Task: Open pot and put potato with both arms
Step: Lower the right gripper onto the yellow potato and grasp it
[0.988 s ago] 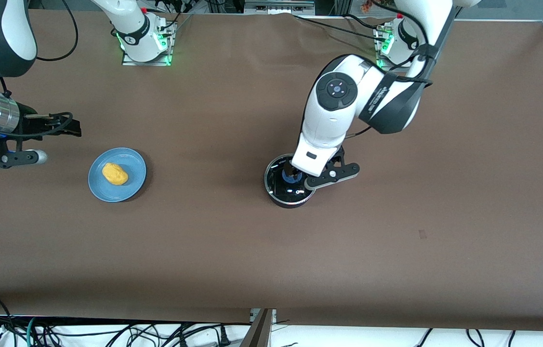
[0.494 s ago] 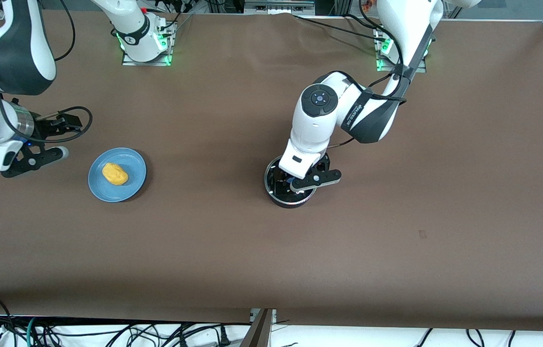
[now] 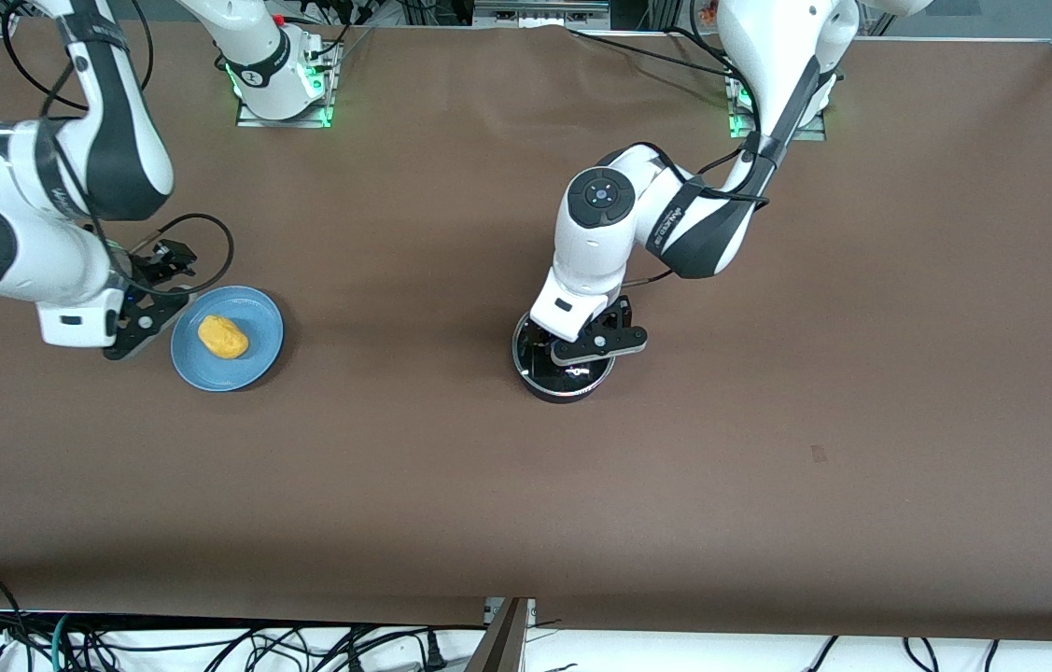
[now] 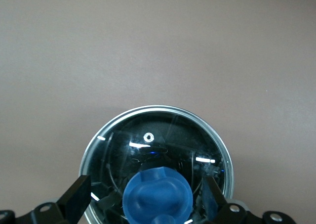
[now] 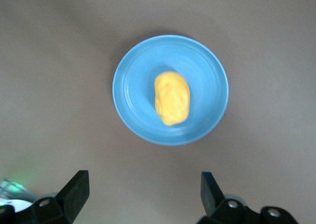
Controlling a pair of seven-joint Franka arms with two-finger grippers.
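Observation:
The black pot [image 3: 555,386] stands mid-table with its glass lid [image 3: 532,358] on; its handle does not show. My left gripper [image 3: 574,351] is right over the lid. In the left wrist view it [image 4: 148,200] is open, with one finger [image 4: 75,198] on each side of the blue knob [image 4: 157,197], not touching it. The yellow potato [image 3: 222,337] lies on a light-blue plate [image 3: 262,353] toward the right arm's end. My right gripper [image 3: 132,325] hovers beside the plate's edge. In the right wrist view it [image 5: 143,190] is open and empty, short of the potato [image 5: 172,98].
The plate [image 5: 136,83] sits flat on the brown table [image 3: 526,485]. The arms' bases [image 3: 281,79] stand along the table's edge farthest from the front camera. Cables hang below the edge nearest that camera.
My right arm has swung in from the table's end to the plate's edge. My left gripper has shifted over the lid's knob, toward the right arm's end.

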